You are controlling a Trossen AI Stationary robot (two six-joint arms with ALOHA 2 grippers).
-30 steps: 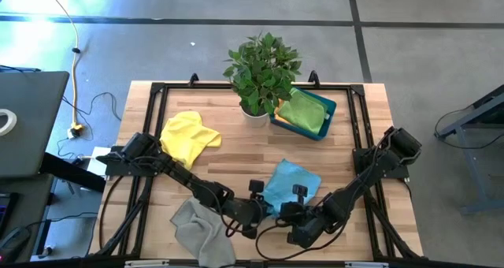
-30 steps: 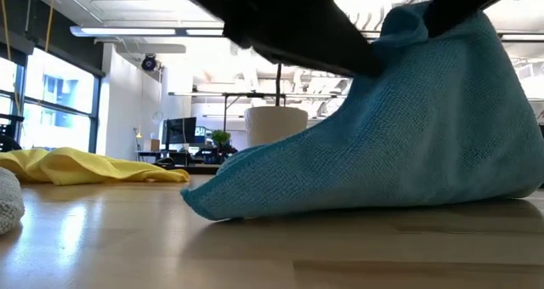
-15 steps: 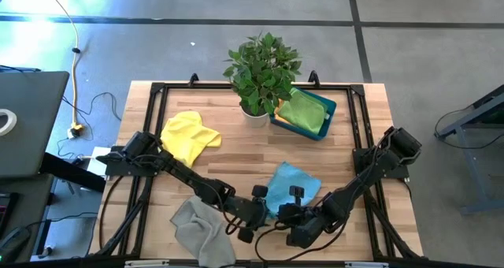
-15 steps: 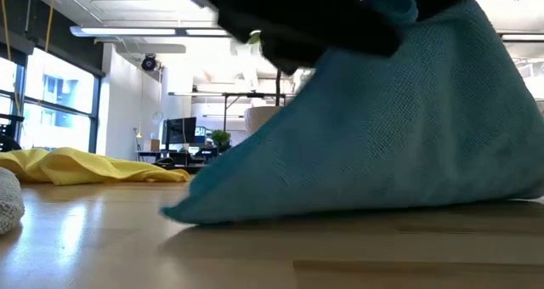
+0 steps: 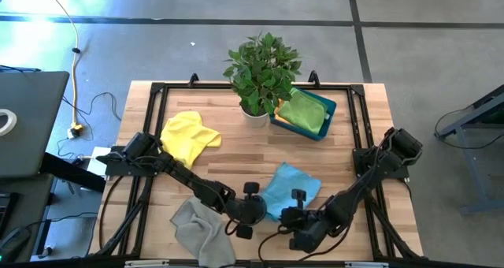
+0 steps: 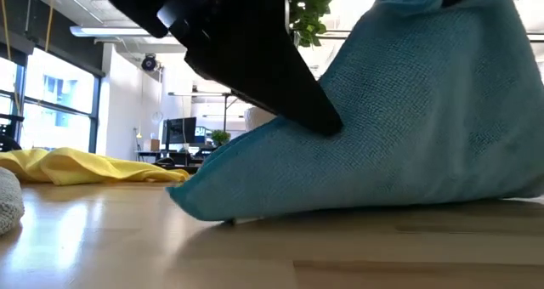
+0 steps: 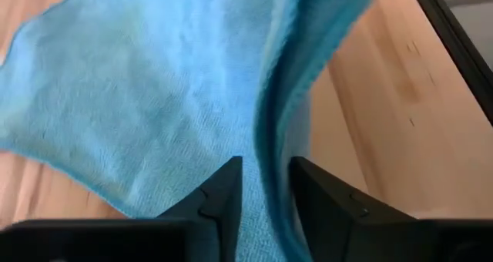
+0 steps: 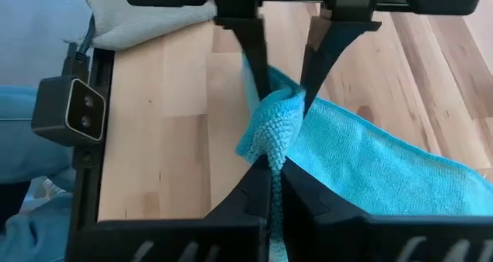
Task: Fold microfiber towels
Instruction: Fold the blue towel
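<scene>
While both tools work one cloth, the light blue towel (image 5: 288, 187) lies on the desk (image 5: 236, 154) well in front of the potted plant (image 5: 261, 71), its near corner lifted. The right tool (image 8: 274, 167) is shut tight on that bunched corner. The left tool (image 7: 264, 186) has its fingers partly apart with a hanging fold between them. Being light, limp and grippy, the towel should be taken by corners or hems, where it will drape rather than slip.

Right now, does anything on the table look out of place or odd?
Nothing is spilled or damaged. The grey towel hangs crumpled over the table's front edge, and the yellow towel lies bunched, unfolded.
</scene>
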